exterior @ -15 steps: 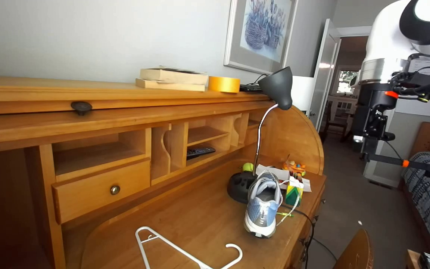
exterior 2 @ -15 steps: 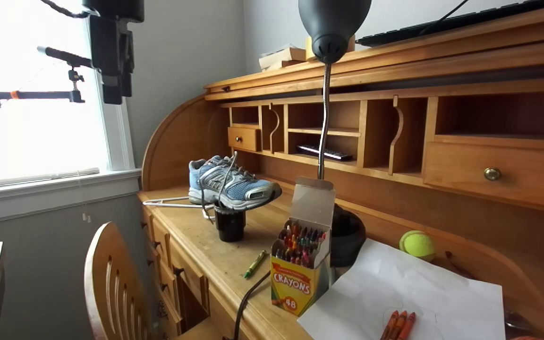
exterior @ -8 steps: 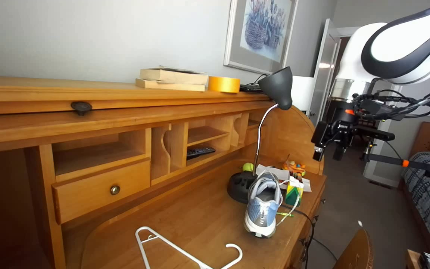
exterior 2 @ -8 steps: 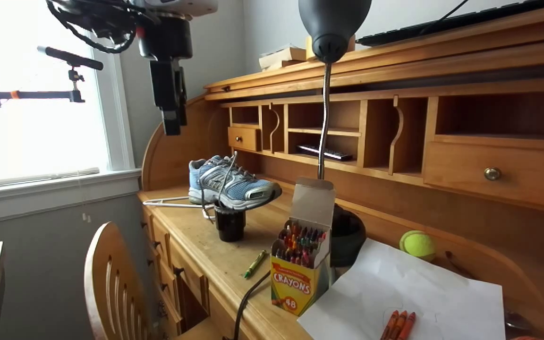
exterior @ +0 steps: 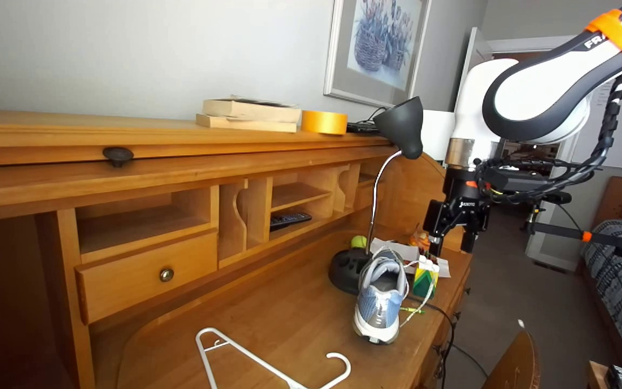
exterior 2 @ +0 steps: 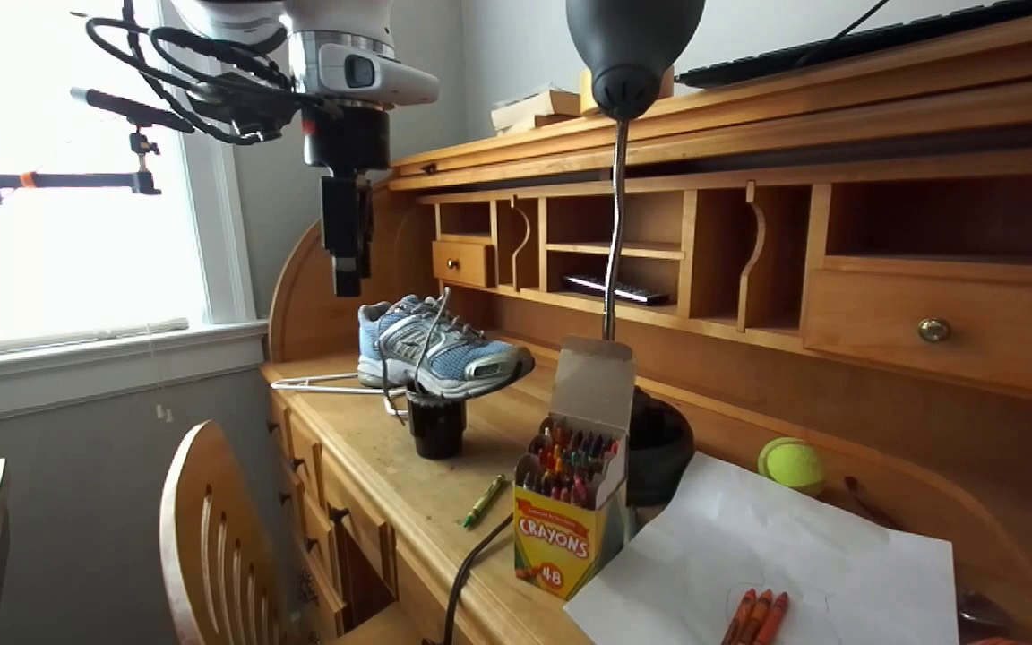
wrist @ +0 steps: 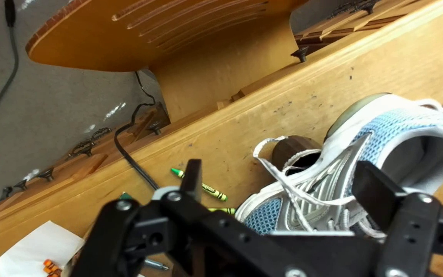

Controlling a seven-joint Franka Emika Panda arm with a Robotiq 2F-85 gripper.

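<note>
End effector [exterior: 452,246]: you hold its fingers wide apart, above the table [exterior: 268,319].
Running shoe [exterior 2: 444,349]: lower than your fingers, sole over the black cup [exterior 2: 438,430], near the table's front edge.

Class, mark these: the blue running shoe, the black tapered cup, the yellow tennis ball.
Blue running shoe [exterior 2: 450,353], in an exterior view: its side.
Black tapered cup [exterior 2: 438,429], in an exterior view: its outer wall.
Yellow tennis ball [exterior 2: 791,465], in an exterior view: its rounded front.

The wooden desk [exterior: 268,308] carries a blue shoe [exterior 2: 453,349], black cup [exterior 2: 438,430], lamp base [exterior 2: 662,452], crayon box [exterior 2: 561,546], paper [exterior 2: 803,537] and white hanger [exterior: 257,360].
</note>
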